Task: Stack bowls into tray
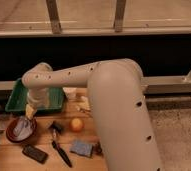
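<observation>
The green tray [16, 100] lies at the back left of the wooden table. In front of it stands the dark maroon bowl [11, 135]. A pale whitish-blue surface [22, 129] shows inside it; I cannot tell whether that is the smaller bowl nested there. My gripper [28, 118] hangs from the white arm [64, 76] and sits right over the bowl's back rim, at or just inside it. The arm's lower link covers part of the tray.
An orange [77, 124] lies mid-table. A black flat device [35, 153], a black-handled brush [59, 145] and a blue sponge [82, 148] lie along the front. A small cream cup [69, 92] stands behind, right of the tray. The robot's big white body [121, 115] fills the right.
</observation>
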